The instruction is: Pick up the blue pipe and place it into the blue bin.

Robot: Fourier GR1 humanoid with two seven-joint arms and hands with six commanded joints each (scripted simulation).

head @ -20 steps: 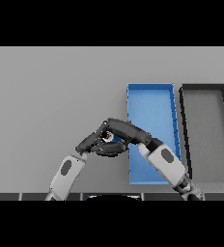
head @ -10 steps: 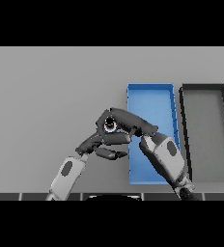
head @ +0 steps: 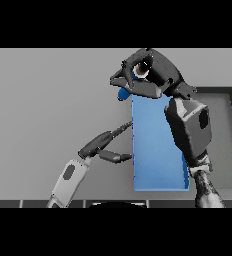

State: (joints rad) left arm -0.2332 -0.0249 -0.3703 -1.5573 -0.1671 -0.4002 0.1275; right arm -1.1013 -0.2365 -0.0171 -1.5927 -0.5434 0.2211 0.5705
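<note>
One blue pipe (head: 123, 93) clamped in right robot hand (head: 147, 76); left robot hand (head: 100, 145) fingers apart; two bins.

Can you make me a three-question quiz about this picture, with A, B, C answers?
1. Where is the pipe?
A. in the right hand
B. flat on the table
C. in the dark bin

2. What colour is the bin nearest the left hand?
A. red
B. blue
C. green

3. How are the left hand's fingers?
A. curled round the pipe
B. in a fist
C. straight, holding nothing

Answers: 1 A, the pipe's blue end pokes out under curled fingers. 2 B, it shows blue beside that hand. 3 C, the fingers stretch out bare.
</note>
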